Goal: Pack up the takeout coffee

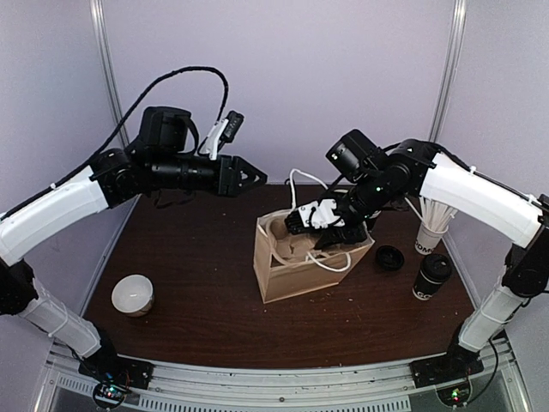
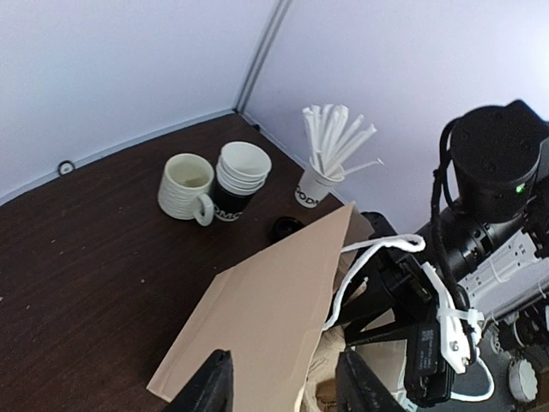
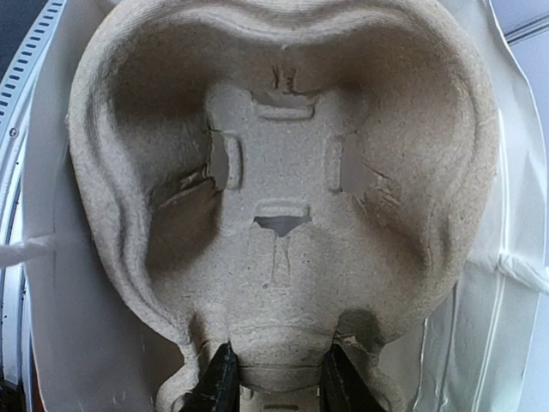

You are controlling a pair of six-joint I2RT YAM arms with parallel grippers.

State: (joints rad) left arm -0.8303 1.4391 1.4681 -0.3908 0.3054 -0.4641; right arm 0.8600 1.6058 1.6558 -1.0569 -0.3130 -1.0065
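The takeout coffee [image 1: 431,276], a cup with a black lid and a black lettered band, stands upright on the table to the right of the bag. It does not show in either wrist view. A brown paper bag [image 1: 292,273] with white rope handles stands open at the table's middle. My right gripper [image 1: 322,225] reaches into the bag's mouth. In the right wrist view it [image 3: 279,386] is shut on the narrow middle of a grey pulp cup carrier [image 3: 283,172]. My left gripper [image 1: 257,176] hovers high, left of the bag. Its fingers [image 2: 214,384] are apart and empty above the bag's side [image 2: 266,318].
A loose black lid [image 1: 390,257] lies right of the bag. A paper cup of white sticks [image 1: 431,230] stands at the far right. A white ceramic mug [image 2: 184,184] and a stack of lidless paper cups [image 2: 240,176] stand at the back. A white cup [image 1: 133,294] sits front left.
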